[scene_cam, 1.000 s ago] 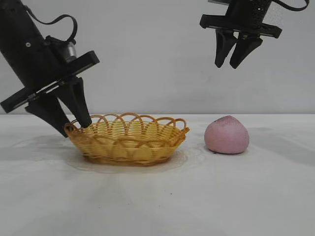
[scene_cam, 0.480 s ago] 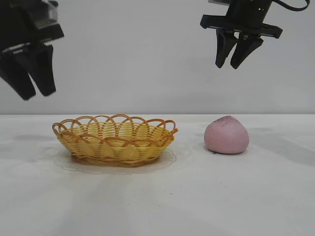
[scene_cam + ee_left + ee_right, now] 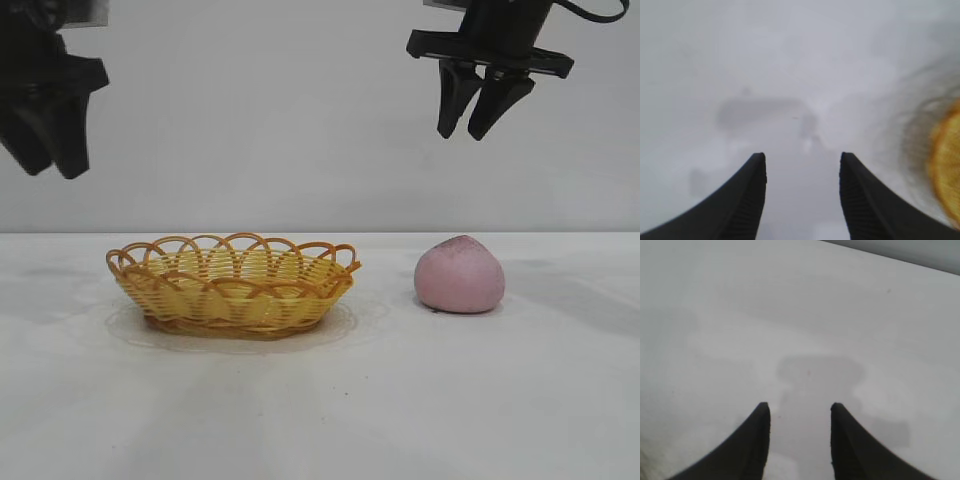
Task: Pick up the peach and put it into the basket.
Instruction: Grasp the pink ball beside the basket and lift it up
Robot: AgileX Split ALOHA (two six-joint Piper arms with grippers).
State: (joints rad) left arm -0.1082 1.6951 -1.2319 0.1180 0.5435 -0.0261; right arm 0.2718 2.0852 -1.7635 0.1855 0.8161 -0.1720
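The pink peach (image 3: pixel 460 275) sits on the white table to the right of the yellow wicker basket (image 3: pixel 233 286), which is empty. My right gripper (image 3: pixel 480 130) hangs open and empty high above the peach; its wrist view shows only bare table between its fingertips (image 3: pixel 799 407). My left gripper (image 3: pixel 50 165) is open and empty, raised at the far left, above and left of the basket. In the left wrist view (image 3: pixel 801 159) the basket's blurred rim (image 3: pixel 946 170) shows at one edge.
The white table (image 3: pixel 320 400) stretches in front of the basket and the peach, with a plain grey wall behind.
My left gripper let go of the basket's left rim, rose and drew back to the upper left. The basket slid a little left, then stayed still. The right gripper and peach have not moved.
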